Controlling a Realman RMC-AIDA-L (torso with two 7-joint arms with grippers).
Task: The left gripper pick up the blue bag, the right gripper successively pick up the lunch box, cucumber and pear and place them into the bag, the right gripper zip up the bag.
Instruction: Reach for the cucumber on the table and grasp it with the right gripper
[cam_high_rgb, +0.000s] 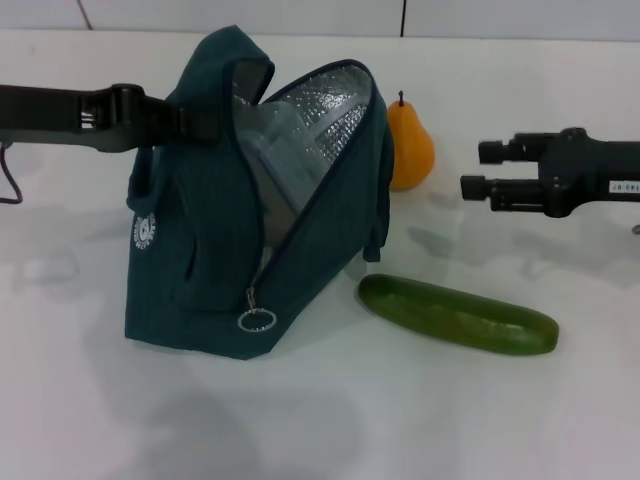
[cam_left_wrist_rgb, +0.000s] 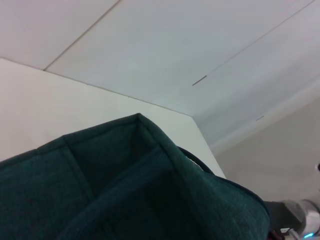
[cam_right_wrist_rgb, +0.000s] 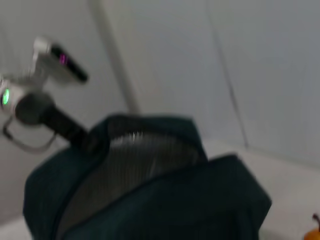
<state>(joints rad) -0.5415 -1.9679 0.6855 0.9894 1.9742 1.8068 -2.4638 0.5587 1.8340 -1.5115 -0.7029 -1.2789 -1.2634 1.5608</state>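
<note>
The blue bag (cam_high_rgb: 200, 250) stands on the white table with its mouth unzipped, showing silver lining. My left gripper (cam_high_rgb: 190, 120) reaches in from the left and is shut on the bag's top flap, holding it up. The clear lunch box (cam_high_rgb: 280, 165) leans inside the bag. The orange pear (cam_high_rgb: 410, 145) stands just behind the bag's right side. On the table in front right of the bag lies the cucumber (cam_high_rgb: 460, 315). My right gripper (cam_high_rgb: 478, 170) hovers open to the right of the pear, holding nothing. The lower part of the left wrist view is filled by the bag's fabric (cam_left_wrist_rgb: 125, 190).
The zipper's ring pull (cam_high_rgb: 257, 320) hangs at the bag's lower front. A white wall runs behind the table. From the right wrist, the bag's open mouth (cam_right_wrist_rgb: 140, 165) and the left arm (cam_right_wrist_rgb: 45, 112) behind it are visible.
</note>
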